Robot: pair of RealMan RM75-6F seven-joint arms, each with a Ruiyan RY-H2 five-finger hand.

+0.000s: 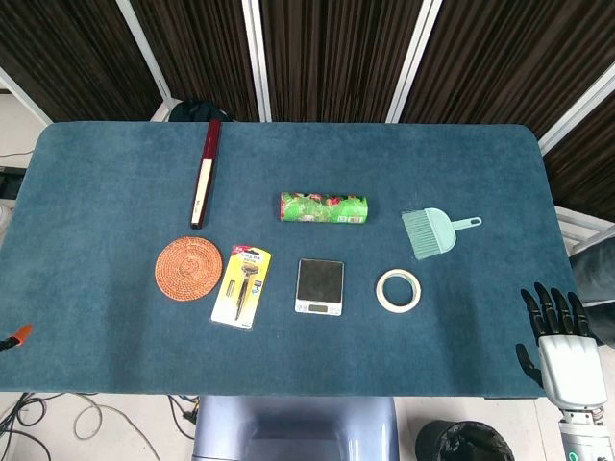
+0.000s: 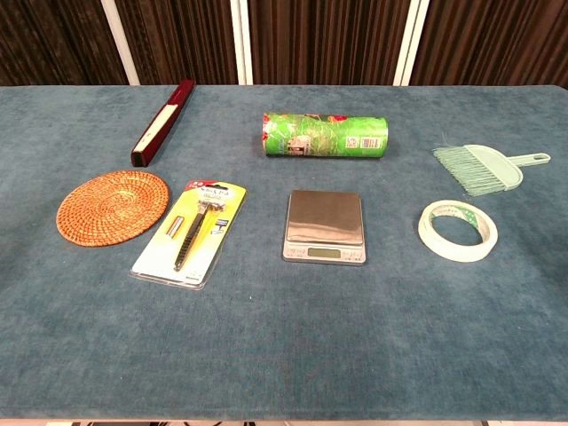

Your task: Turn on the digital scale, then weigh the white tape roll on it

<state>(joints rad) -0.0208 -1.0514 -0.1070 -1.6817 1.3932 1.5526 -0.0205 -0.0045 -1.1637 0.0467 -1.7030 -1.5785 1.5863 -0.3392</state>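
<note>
Right robot hand (image 1: 567, 346) sits at the near right corner of the bench (image 1: 106, 355), fingers straight and apart, holding nothing; only the head view shows it. Only a fingertip of the left robot hand shows, at the head view's left edge.

Lying flat on the cloth, the white tape roll (image 2: 457, 230) is just right of the digital scale (image 2: 325, 225) and apart from it. The scale stands near the middle of the bench with its steel plate bare and its display strip facing the near edge. Nothing lies between the tape roll and the scale, nor between the right robot hand and the roll.

Behind the scale lies a green printed roll (image 2: 325, 135) on its side. A pale green brush and dustpan (image 2: 486, 167) rest behind the tape roll. Left of the scale is a razor in a yellow blister pack (image 2: 191, 232), then a round woven coaster (image 2: 113, 206). A long dark red box (image 2: 162, 122) lies slantwise at the far left.

Blue-green cloth covers the bench. Beyond it hang dark slatted panels with white frames (image 1: 256, 58). Cables trail on the floor (image 1: 86, 418) by the near left corner, and a dark bin (image 1: 461, 444) stands below the near right edge.
</note>
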